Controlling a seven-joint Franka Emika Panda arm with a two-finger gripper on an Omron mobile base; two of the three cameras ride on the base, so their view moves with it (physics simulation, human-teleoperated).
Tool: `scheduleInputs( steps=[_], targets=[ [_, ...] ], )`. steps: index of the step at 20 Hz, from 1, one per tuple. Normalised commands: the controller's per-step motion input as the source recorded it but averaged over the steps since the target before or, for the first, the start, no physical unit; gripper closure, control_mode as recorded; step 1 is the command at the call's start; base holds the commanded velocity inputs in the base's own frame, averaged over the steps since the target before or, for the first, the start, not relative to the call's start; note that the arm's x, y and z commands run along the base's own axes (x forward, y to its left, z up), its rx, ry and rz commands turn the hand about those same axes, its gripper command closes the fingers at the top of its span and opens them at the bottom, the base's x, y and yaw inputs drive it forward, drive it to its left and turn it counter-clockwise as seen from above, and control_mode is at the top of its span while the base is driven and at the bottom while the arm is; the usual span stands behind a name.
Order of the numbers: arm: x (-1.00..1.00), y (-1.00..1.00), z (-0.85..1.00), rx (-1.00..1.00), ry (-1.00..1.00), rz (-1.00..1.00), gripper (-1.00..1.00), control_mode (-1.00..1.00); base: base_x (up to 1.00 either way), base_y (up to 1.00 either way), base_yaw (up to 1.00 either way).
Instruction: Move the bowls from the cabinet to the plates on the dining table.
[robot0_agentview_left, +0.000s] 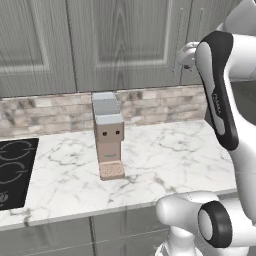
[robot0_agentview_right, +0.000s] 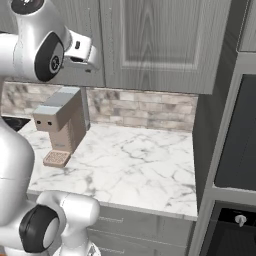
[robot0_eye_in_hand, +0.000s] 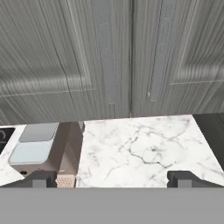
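Bowls unseen, judged to sit behind the shut cabinet (robot0_eye_in_hand: 109, 57) doors. Gripper (robot0_eye_in_hand: 112, 178) hangs before the two bar handles (robot0_eye_in_hand: 105, 52), jaws wide apart, holding nothing. Step in hand: opening a door; next move calls for closing on a handle. Coffee machine (robot0_agentview_left: 108, 132) stands on the counter (robot0_agentview_left: 165, 155) below, clear of the swing.
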Motion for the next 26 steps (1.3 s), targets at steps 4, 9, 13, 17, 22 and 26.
scheduleInputs(
  steps=[4,9,13,17,22,26],
  targets=[
    [0.27,0.0,0.0,0.0,0.0,0.0,-1.0,-1.0,0.0,0.0,0.0],
    [0.45,0.0,0.0,-0.01,-0.01,0.0,-1.0,-1.0,0.0,0.0,0.0],
    [0.4,0.03,0.01,0.0,0.0,0.0,-1.0,-1.0,0.0,0.0,0.0],
    [0.34,0.05,0.08,0.0,0.0,0.0,-1.0,-1.0,0.0,0.0,0.0],
    [0.33,0.02,0.03,0.0,0.0,0.0,-1.0,-1.0,0.0,0.0,0.0],
    [0.37,0.0,0.0,0.0,0.0,0.0,-1.0,-1.0,0.0,0.0,0.0]
  ],
)
